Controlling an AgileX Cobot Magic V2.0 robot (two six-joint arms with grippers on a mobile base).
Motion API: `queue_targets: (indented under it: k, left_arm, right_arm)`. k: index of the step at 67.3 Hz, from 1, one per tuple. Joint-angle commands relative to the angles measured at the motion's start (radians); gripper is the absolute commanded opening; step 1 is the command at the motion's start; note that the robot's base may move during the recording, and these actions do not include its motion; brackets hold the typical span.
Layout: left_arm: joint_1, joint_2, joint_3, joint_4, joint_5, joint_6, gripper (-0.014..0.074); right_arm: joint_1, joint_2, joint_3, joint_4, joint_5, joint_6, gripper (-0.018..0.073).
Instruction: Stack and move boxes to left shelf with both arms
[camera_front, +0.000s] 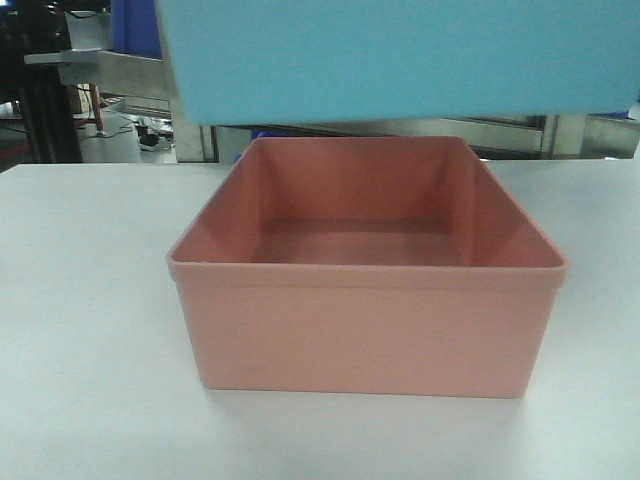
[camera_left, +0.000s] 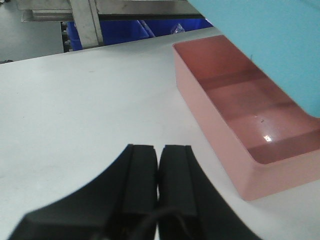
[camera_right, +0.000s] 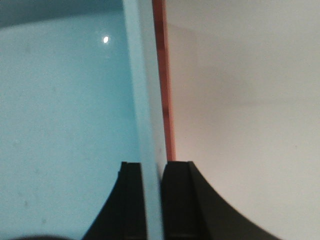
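The salmon pink box (camera_front: 365, 330) stands open-topped on the white table, also seen in the left wrist view as the pink box (camera_left: 235, 115). The light turquoise box (camera_front: 400, 55) hangs in the air above it. My right gripper (camera_right: 152, 172) is shut on the turquoise box's wall (camera_right: 145, 125), one finger inside, one outside; the pink box's rim (camera_right: 164, 90) shows just beyond. My left gripper (camera_left: 158, 155) is shut with nothing in it, low over the table left of the pink box. The left shelf is out of view.
The white table (camera_front: 90, 320) runs to its far edge behind the boxes. Beyond it are steel frame posts (camera_left: 89, 20), dark blue crates (camera_left: 112, 30) and a black stand (camera_front: 35, 90) at the far left.
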Motion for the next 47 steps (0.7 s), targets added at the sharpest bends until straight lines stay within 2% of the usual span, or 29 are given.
queue_targets:
  k: [1,28,47]
  left_arm:
    - [0.004,0.006,-0.029,0.009,-0.088,0.001,-0.0009]
    - [0.004,0.006,-0.029,0.009,-0.088,0.001,-0.0009]
    - [0.004,0.006,-0.029,0.009,-0.087,0.001,-0.0009]
  right_arm:
    - [0.022,-0.031,0.008,-0.027,-0.166,0.093,0.0056]
    - [0.023,0.063,0.129,-0.051,-0.323,0.103,0.0056]
    - [0.023,0.126,0.131,-0.079,-0.335,0.096,0.0056]
